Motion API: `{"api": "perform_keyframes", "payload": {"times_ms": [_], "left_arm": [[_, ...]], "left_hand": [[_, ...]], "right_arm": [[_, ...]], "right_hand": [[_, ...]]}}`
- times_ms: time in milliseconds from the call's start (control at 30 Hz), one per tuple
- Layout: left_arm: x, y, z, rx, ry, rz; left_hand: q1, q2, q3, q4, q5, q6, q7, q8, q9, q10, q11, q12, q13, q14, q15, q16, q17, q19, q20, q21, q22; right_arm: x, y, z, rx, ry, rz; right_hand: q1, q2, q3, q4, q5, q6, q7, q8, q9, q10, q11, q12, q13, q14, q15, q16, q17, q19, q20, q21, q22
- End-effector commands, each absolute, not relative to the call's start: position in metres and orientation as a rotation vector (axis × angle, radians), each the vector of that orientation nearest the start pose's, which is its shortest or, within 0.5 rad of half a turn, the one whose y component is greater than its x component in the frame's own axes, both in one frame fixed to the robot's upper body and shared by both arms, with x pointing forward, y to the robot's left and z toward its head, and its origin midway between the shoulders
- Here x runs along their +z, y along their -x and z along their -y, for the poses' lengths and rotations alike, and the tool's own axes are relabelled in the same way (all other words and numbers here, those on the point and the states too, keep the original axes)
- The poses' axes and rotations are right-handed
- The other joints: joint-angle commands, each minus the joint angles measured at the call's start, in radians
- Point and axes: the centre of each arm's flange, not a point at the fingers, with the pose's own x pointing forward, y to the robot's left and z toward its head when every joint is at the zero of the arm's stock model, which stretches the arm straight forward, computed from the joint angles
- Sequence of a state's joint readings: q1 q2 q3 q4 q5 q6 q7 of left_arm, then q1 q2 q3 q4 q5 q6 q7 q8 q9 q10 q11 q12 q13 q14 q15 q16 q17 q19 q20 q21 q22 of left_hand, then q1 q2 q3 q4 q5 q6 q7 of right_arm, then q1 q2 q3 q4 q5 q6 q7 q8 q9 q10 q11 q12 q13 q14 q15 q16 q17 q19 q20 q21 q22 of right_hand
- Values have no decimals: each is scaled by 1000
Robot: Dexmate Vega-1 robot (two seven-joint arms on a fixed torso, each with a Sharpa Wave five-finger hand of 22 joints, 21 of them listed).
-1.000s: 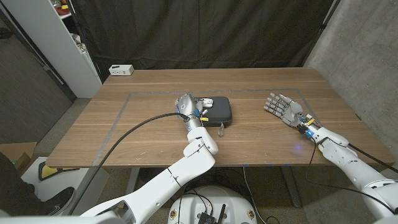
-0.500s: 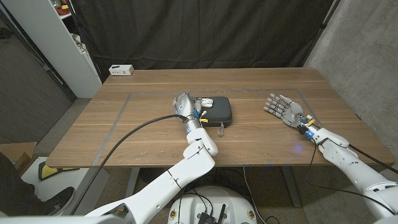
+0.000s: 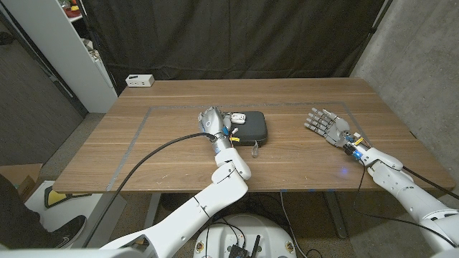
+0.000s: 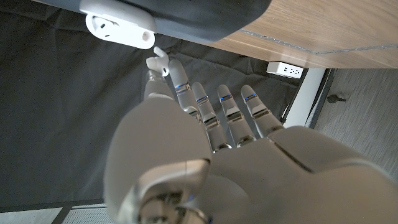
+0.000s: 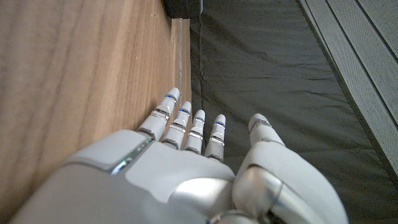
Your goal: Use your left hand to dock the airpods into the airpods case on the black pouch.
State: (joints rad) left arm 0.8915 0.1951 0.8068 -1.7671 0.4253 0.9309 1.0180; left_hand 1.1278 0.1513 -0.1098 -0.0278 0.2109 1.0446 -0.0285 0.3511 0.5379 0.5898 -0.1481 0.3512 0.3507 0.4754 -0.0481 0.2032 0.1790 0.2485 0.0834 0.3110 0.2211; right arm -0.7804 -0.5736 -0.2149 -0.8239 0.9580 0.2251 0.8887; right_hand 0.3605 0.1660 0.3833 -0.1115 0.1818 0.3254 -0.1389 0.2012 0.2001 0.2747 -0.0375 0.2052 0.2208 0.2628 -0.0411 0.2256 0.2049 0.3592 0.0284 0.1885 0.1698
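Observation:
A black pouch (image 3: 249, 129) lies at the table's middle with the white airpods case (image 3: 238, 118) on its far left part. In the left wrist view the case (image 4: 118, 27) stands open on the pouch (image 4: 211, 15). My left hand (image 3: 212, 120) hovers at the pouch's left end, just left of the case. It pinches a white airpod (image 4: 158, 61) at its fingertips (image 4: 163, 84), close to the case's opening, while the other fingers stay extended. My right hand (image 3: 324, 123) waits on the table's right side, fingers spread, holding nothing.
A white power strip (image 3: 140, 80) sits at the table's far left edge. A grey tape outline (image 3: 143, 118) marks a rectangle on the wood. The pouch's zipper pull (image 3: 256, 148) trails toward the near edge. A white shelf (image 3: 79, 43) stands left of the table.
My left hand has edged slightly leftward beside the case, still holding the airpod. The right hand has not moved.

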Motion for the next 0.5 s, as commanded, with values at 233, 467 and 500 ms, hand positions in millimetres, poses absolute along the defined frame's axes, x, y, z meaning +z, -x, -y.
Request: {"api": "perform_keyframes", "payload": {"times_ms": [233,467,500], "left_arm": [[-45,-548,-73,752,-799,507],[-46,-552,-72,735,-811,497],[-47,-552,-72,732,-814,496]], "left_hand": [[10,-5,5,-1,2,-1,-1,4,3,14,-2,4,9,11,-138,0,3,4,-7,10,4],[9,-7,6,-2,2,-1,-1,4,4,16,-2,3,12,12,-136,-1,3,5,-8,12,5],[9,-7,6,-2,2,0,0,4,4,15,-2,2,12,12,-138,-1,3,5,-8,12,5]], "right_arm": [[-103,-645,421,601,-206,451],[-104,-644,422,598,-206,454],[-104,-644,422,597,-205,454]], "right_hand": [[-8,-5,5,-7,4,2,0,0,3,6,2,5,2,0,-82,6,2,4,4,6,3],[-7,-5,5,-8,5,3,1,0,3,6,3,5,2,0,-82,6,1,4,4,6,3],[-7,-5,6,-8,5,2,1,0,3,6,4,5,2,0,-83,6,1,4,5,6,3]]}}
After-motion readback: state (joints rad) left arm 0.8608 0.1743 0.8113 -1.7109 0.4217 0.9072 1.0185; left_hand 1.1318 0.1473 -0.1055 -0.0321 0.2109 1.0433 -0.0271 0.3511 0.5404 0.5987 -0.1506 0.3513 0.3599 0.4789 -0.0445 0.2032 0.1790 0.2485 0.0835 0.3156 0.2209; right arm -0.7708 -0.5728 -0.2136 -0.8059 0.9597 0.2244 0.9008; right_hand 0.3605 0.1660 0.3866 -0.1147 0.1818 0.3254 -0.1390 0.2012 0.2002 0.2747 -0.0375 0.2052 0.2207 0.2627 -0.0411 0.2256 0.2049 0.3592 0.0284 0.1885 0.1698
